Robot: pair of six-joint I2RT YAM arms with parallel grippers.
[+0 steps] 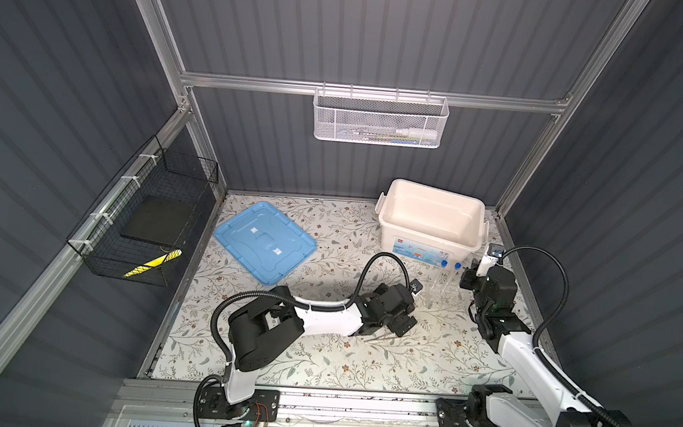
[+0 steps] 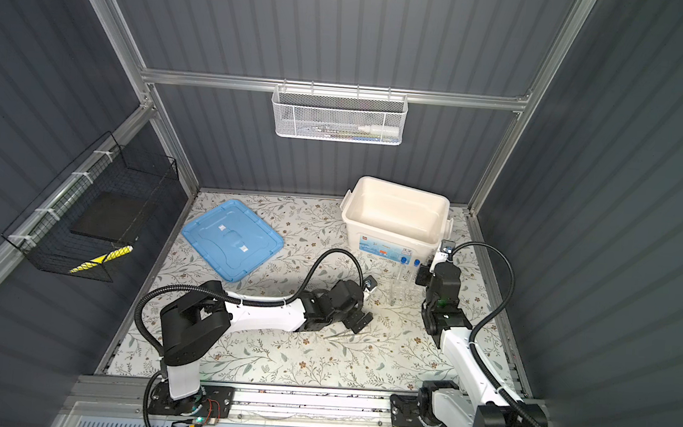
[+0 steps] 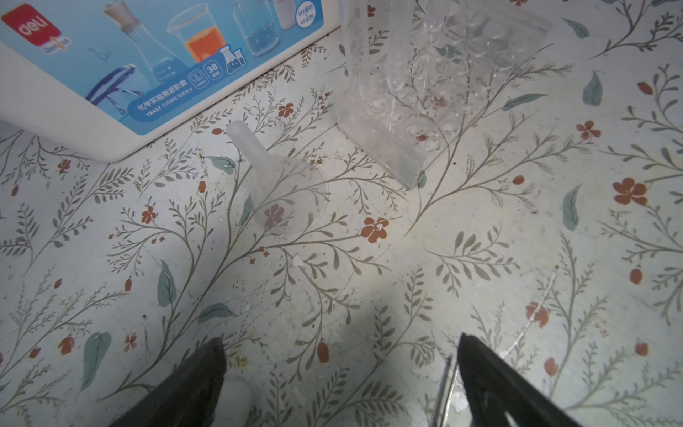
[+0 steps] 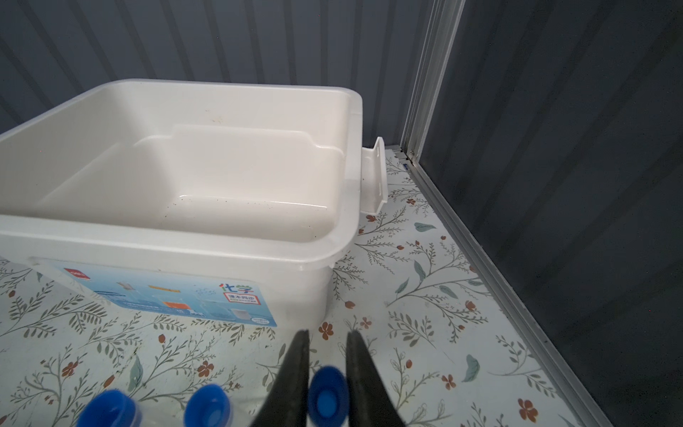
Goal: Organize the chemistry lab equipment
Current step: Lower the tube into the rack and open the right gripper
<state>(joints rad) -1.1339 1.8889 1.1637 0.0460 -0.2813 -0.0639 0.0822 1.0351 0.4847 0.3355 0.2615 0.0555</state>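
Slim clear blue-capped test tube [image 4: 328, 395]: upright, long axis vertical, cap up, apparently in clear plastic rack [image 3: 406, 111]; pinched by right gripper [image 4: 328, 334]. Left gripper [image 3: 340, 384] spread wide.

Under me spreads a pale surface [image 1: 319, 363] printed with twigs and small red flowers. In both top views a blue lid [image 1: 264, 242] lies flat on it at the upper left. At the upper right a cream box [image 1: 412, 243] stands open, with a clear tube rack [image 1: 440, 291] just in front of it. I see a clear funnel [image 3: 281, 185] standing mouth down near the box and rack. Thin tweezers [image 1: 378, 338] lie flat near the middle.
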